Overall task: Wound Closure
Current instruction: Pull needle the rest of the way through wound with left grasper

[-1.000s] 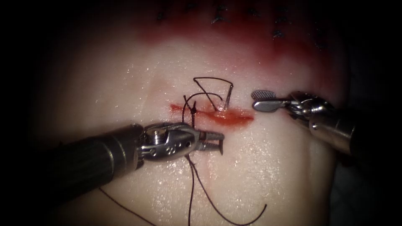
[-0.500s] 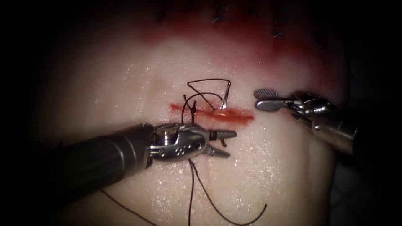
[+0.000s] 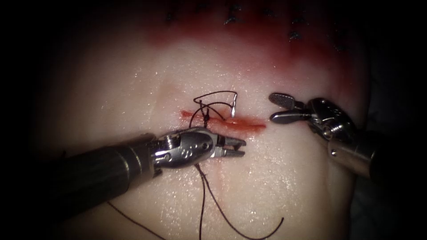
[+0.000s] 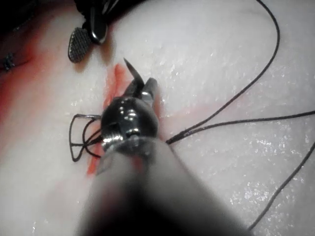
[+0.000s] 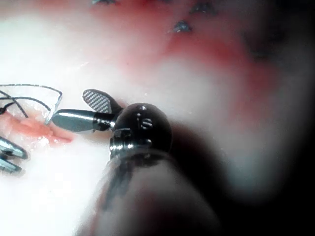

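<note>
A red cut (image 3: 231,123) runs across the pale tissue (image 3: 275,178), with a knotted stitch (image 3: 205,116) near its left end. The curved needle (image 3: 234,106) is in the tissue. Its tail stands above the cut and trails a loop of thread (image 3: 213,94). My left tool (image 3: 240,147) lies just below the cut, its jaws shut on the needle near its tip (image 4: 130,68), which pokes out past the jaws (image 4: 141,86). My right tool (image 3: 271,106) hangs open beside the cut's right end, holding nothing (image 5: 70,105).
Dark thread (image 3: 209,195) trails from under the left tool toward the near edge and curls right (image 3: 267,229). Red fluid (image 3: 275,49) stains the far tissue, where several older dark stitches (image 3: 232,20) sit.
The left tool's jaws opened, shifted right and closed on the needle tip below the cut. The needle's tail has sunk toward the cut. The right tool's jaws spread wider.
</note>
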Robot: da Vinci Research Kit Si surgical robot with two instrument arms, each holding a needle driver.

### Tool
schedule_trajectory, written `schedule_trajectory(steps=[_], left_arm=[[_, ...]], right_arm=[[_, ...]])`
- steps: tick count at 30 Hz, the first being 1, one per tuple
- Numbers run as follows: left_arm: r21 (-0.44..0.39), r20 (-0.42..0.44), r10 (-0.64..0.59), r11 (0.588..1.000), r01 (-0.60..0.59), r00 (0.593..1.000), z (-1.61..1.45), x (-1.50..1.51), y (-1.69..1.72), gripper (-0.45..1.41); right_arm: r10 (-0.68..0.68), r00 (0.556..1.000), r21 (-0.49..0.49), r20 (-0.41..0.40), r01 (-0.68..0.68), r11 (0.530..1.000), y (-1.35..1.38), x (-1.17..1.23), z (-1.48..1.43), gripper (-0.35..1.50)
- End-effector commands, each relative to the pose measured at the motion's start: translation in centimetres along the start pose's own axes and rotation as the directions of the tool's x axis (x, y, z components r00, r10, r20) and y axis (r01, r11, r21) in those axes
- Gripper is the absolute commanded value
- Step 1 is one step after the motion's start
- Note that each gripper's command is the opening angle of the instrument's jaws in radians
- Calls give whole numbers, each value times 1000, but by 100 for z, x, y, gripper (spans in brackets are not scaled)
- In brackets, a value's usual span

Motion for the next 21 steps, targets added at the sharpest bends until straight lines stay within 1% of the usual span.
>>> schedule_trajectory(steps=[1,3,5,6,8,12,14,15,17,18,20,21], left_arm=[[-4,-23,-26,1000,26,999,5,2,-4,-35],[-8,-69,-114,993,114,991,3,7,-2,-35],[-26,-90,-182,983,181,979,1,11,1,-35],[-45,-100,-230,973,227,968,-1,14,3,-35],[-87,-124,-314,948,305,941,-4,18,6,-35],[-134,-170,-426,903,407,889,-9,27,11,-35],[-154,-186,-460,887,436,868,-12,31,13,-35],[-167,-191,-490,870,464,850,-14,35,15,-35],[-184,-200,-515,855,485,833,-17,41,20,-35],[-198,-198,-541,839,507,818,-19,45,23,-35],[-213,-209,-561,826,523,801,-23,52,29,-35],[-229,-212,-586,808,543,782,-25,57,33,-35]], right_arm=[[-45,999,7,2,45,999,7,1,6,76],[-95,995,24,11,95,995,6,4,8,101],[-136,989,25,50,135,990,3,7,10,126],[-150,986,28,72,148,989,1,6,11,131],[-201,974,34,103,198,980,-8,3,12,131],[-215,971,36,106,212,977,-25,-5,11,123],[-226,968,34,105,224,974,-32,-7,11,121],[-232,967,34,104,229,973,-35,-8,11,121],[-249,963,36,103,246,969,-39,-9,10,120],[-254,962,37,103,252,967,-41,-9,9,120],[-273,955,41,113,270,962,-44,-10,8,120],[-279,953,43,118,276,960,-46,-11,8,120]])
